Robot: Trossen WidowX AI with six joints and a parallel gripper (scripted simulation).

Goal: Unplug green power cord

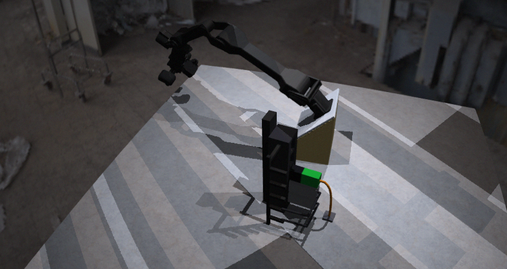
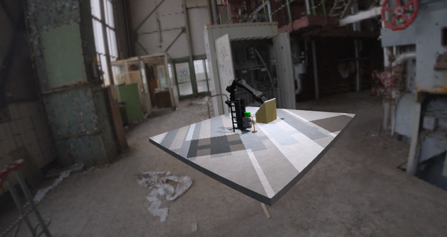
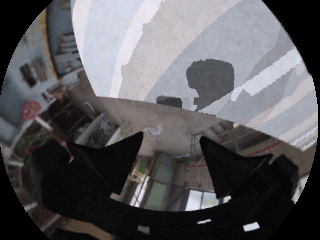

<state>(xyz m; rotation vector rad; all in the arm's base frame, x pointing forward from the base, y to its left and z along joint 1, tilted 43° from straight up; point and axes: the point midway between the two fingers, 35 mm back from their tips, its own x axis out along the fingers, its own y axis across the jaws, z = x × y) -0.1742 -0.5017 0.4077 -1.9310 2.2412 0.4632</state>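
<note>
Nothing of the task is done yet, I think. The green plug (image 1: 309, 177) sits in the power strip (image 1: 279, 167), which stands upright near the middle of the bench (image 1: 391, 195), with its orange cord (image 1: 330, 195) hanging down. The gripper (image 1: 177, 69) hovers over the far edge, fingers spread wide, holding nothing, well apart from the plug.

Top view high and near, exterior far, both sharing table (image 1: 391, 181), wrist sideways.

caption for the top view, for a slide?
Open gripper raised above the table's far corner, away from the green plug seated in the upright power strip.
</note>
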